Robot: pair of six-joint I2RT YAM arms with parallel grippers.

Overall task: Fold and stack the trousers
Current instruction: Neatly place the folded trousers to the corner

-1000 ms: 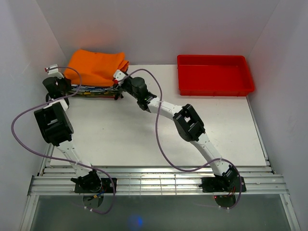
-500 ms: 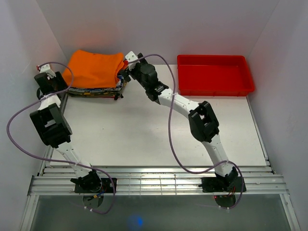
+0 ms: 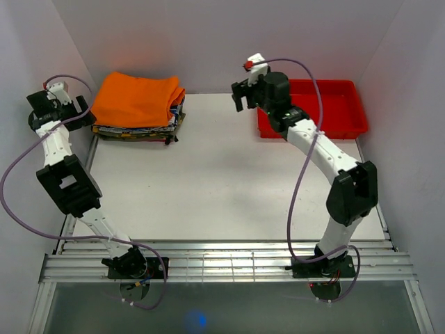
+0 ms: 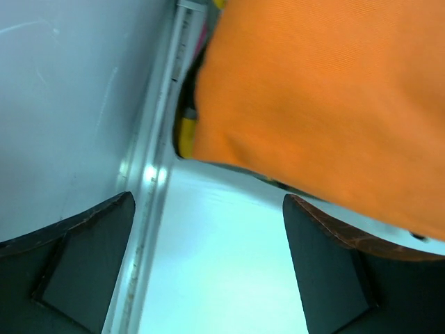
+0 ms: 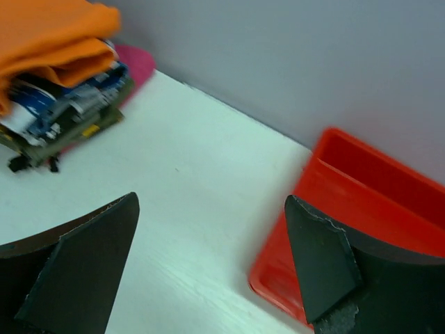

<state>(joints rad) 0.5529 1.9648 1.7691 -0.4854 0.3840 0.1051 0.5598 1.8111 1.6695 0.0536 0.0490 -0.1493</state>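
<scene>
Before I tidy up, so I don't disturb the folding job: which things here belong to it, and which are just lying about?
Job:
orange trousers, folded, lying on top
patterned folded clothes beneath them

Lying about:
red tray, far right

Left wrist view: trousers [image 4: 327, 104] blurred, cut off at top and right edges. Folded clothes [image 4: 186, 132] under them nearly all hidden, only dark and yellow sliver shows. Left gripper [image 4: 208, 202] fingers [image 4: 83, 271] cropped by bottom edge.
Right wrist view: red tray [image 5: 361, 202] cut by right and bottom edges. Trousers clipped at top-left corner. Right gripper [image 5: 211, 202] fingers cropped at bottom.
Top view: left gripper too small to read jaws.
</scene>
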